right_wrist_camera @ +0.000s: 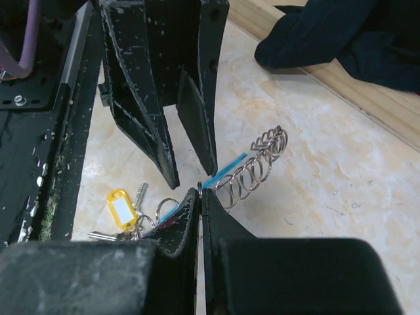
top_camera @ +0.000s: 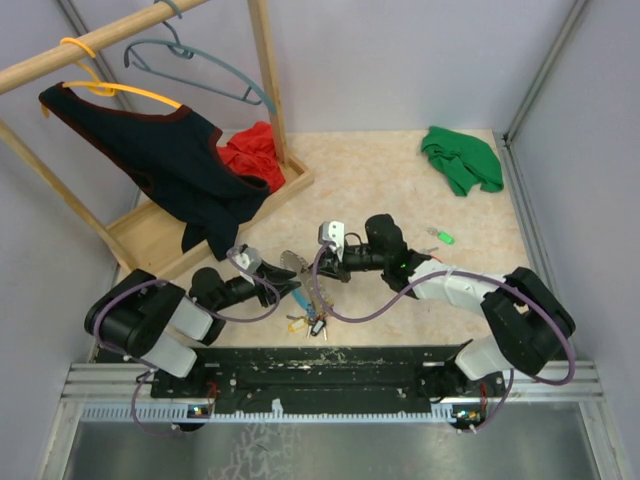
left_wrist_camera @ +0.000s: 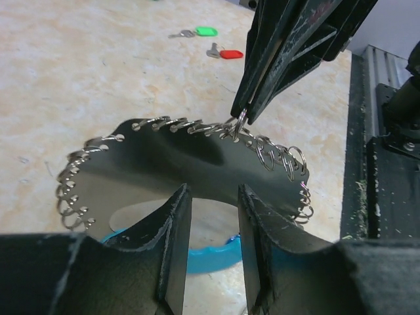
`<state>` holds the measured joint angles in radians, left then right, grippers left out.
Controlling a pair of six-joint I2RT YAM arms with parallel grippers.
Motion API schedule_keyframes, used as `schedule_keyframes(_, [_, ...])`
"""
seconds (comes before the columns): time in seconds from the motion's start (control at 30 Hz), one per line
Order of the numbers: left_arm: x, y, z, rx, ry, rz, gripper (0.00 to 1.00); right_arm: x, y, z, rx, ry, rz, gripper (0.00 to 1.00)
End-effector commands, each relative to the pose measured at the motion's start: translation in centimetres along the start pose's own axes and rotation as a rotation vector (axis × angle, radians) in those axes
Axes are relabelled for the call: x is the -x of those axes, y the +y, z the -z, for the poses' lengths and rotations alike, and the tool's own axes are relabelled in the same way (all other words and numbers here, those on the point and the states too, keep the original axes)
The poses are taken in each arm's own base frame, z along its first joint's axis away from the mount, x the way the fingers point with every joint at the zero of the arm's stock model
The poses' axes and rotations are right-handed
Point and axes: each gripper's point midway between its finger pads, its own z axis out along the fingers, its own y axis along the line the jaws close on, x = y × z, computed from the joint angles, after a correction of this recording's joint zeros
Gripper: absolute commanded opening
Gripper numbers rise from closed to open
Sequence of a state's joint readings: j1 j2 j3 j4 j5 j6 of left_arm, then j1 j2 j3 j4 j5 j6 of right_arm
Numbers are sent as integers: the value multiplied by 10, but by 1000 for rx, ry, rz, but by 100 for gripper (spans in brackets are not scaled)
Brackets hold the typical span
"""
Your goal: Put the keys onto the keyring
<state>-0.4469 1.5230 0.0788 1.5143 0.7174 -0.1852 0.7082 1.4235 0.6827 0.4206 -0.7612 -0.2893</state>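
Observation:
The keyring (top_camera: 303, 285) is a flat, see-through grey plate edged with small metal rings, with a light-blue segment (left_wrist_camera: 210, 252), lying between my two grippers; its tags (top_camera: 306, 322) trail toward the near edge. My right gripper (right_wrist_camera: 200, 191) is shut on one ring of the plate's edge, and it also shows in the left wrist view (left_wrist_camera: 241, 118). My left gripper (left_wrist_camera: 213, 197) is open, its fingers beside the keyring, not yet around any part of it. The green key (left_wrist_camera: 205, 31) and the red key (left_wrist_camera: 230, 54) lie loose on the table beyond; the green one also shows in the top view (top_camera: 446, 238).
A yellow tag (right_wrist_camera: 119, 207) and small keys hang on the ring. A wooden rack base (top_camera: 215, 215) with a black garment (top_camera: 160, 150) and red cloth (top_camera: 255, 155) stands at the back left. A green cloth (top_camera: 460, 160) lies at the back right.

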Motion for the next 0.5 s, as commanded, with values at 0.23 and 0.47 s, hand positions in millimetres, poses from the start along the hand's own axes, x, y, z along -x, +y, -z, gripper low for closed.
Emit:
schedule_keyframes(0.23, [44, -16, -10, -126, -154, -120, 42, 34, 1, 0, 41, -133, 73, 0])
schedule_keyframes(0.47, [54, -20, -10, -152, -181, -161, 43, 30, 5, -2, 65, -131, 53, 0])
